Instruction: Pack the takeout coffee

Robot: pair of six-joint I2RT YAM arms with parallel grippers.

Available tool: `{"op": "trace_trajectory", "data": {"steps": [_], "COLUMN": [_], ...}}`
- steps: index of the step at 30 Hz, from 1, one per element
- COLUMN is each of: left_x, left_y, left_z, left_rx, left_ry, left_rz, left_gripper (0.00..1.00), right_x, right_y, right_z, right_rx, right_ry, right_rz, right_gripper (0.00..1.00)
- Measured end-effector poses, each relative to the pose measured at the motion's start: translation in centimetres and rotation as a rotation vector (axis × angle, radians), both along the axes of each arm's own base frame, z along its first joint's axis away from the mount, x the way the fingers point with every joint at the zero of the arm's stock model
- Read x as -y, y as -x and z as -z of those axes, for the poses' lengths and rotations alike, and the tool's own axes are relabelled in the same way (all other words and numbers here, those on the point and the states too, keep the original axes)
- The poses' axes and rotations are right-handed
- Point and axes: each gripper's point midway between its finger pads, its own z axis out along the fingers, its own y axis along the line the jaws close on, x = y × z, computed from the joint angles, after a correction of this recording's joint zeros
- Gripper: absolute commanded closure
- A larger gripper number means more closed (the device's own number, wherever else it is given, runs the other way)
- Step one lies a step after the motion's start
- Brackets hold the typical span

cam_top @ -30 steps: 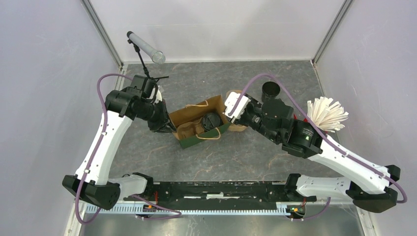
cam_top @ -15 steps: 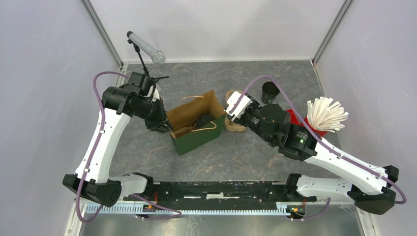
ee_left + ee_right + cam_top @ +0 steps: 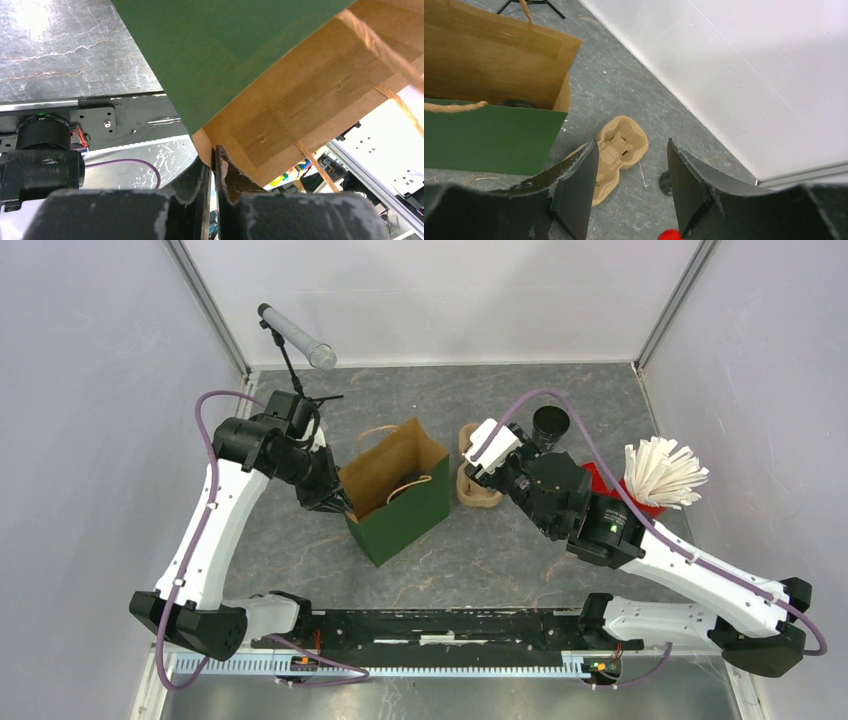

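1. The black-lidded takeout coffee cup (image 3: 516, 103) sits inside the green paper carry bag with a brown lining (image 3: 400, 525). In the right wrist view it lies at 10 o'clock from the right gripper (image 3: 632, 145).
2. Only a sliver of the lid shows over the bag's green wall, so its axis cannot be told.
3. The left gripper (image 3: 212, 155) is pinched on the bag's rim. The right gripper's fingers stand apart above a tan pulp cup tray (image 3: 621, 135).

Your paper bag (image 3: 395, 490), frame centre, is matt green outside, raw brown kraft inside. Right of it, the cup tray (image 3: 478, 492) is rough moulded pulp; the tabletop (image 3: 500, 550) looks like smooth, grey-veined stone.
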Motion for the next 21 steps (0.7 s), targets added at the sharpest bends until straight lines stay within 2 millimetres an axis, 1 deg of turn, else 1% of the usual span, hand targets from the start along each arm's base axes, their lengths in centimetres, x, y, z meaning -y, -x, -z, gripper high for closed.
{"op": "trace_trajectory", "data": {"steps": [1,3,7,8,10,12,14,17,18,19,21], "left_x": [0.0,0.0,-0.4,-0.5,-0.6,-0.7,-0.7,-0.7,-0.7,-0.8,-0.9], "left_y": [0.0,0.0,0.0,-0.1,-0.3,-0.7,-1.2,-2.0,-2.2,-2.5,-3.0], "left_z": [0.0,0.0,0.0,-0.1,-0.4,-1.1,-2.1,-4.1,-4.8,-5.7,-7.0], "left_rx": [0.001,0.002,0.016,0.021,0.039,0.07,0.113,0.195,0.224,0.266,0.338], "left_ry": [0.0,-0.002,-0.021,-0.023,-0.028,-0.031,-0.028,-0.019,-0.013,-0.008,-0.003], "left_rz": [0.0,-0.001,-0.008,-0.01,-0.013,-0.018,-0.022,-0.028,-0.029,-0.032,-0.031], "left_gripper": [0.85,0.78,0.61,0.58,0.52,0.42,0.29,0.16,0.04,0.0,0.0], "right_x": [0.2,0.8,1.4,1.5,1.7,1.8,2.1,3.0,3.4,4.1,5.3], "right_y": [-0.1,-0.4,-0.6,-0.7,-0.7,-0.7,-0.6,-0.7,-0.7,-0.8,-1.4], "right_z": [0.0,0.0,0.0,0.1,0.2,0.4,0.7,1.3,1.6,1.8,1.2], "right_rx": [0.0,-0.003,-0.026,-0.036,-0.065,-0.094,-0.13,-0.175,-0.189,-0.206,-0.219], "right_ry": [-0.003,-0.012,-0.063,-0.084,-0.14,-0.193,-0.258,-0.326,-0.33,-0.324,-0.319], "right_rz": [0.016,0.052,0.109,0.125,0.158,0.184,0.224,0.295,0.319,0.358,0.436], "right_gripper": [0.37,0.36,0.26,0.24,0.22,0.2,0.2,0.2,0.2,0.2,0.23]}}
